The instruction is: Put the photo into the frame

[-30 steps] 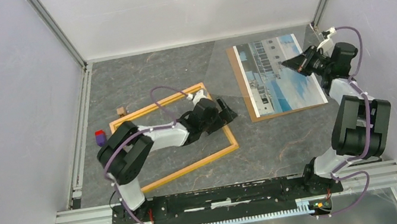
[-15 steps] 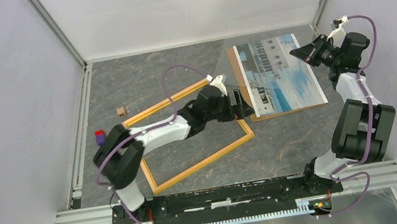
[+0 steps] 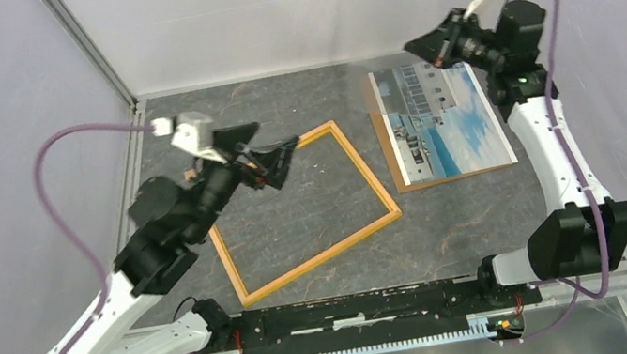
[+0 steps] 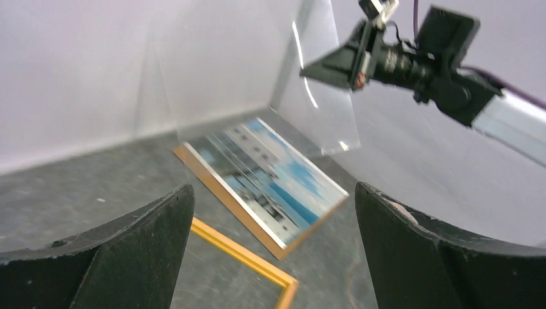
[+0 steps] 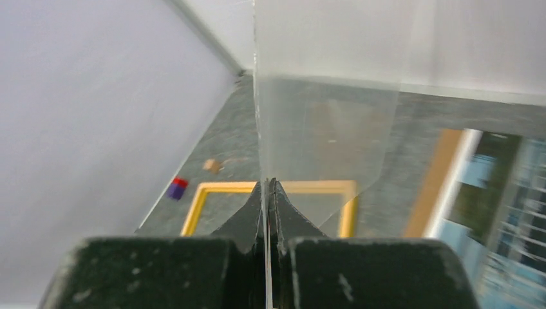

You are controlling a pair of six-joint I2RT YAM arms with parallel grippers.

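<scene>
The frame (image 3: 370, 177), of orange-yellow wood, lies flat in the middle of the table with nothing inside it. To its right lies the photo (image 3: 443, 118) on a brown backing board (image 3: 391, 165). My left gripper (image 3: 272, 147) hangs open above the frame's far left corner and holds nothing. In the left wrist view the photo (image 4: 270, 180) and a frame corner (image 4: 283, 280) show between its fingers. My right gripper (image 3: 411, 46) is raised over the photo's far edge, shut on a clear sheet (image 4: 322, 96) that hangs from it. The right wrist view shows that clear sheet (image 5: 322, 116) edge-on between the jaws.
A small wooden block (image 5: 211, 165) and a red-and-purple block (image 5: 176, 188) sit by the left wall, beyond the frame (image 5: 193, 206). White walls close in the table at the back and on both sides.
The frame slid right and turned, then stayed put. My left arm lifted off it and swung up to the left. My right gripper rose with the clear sheet.
</scene>
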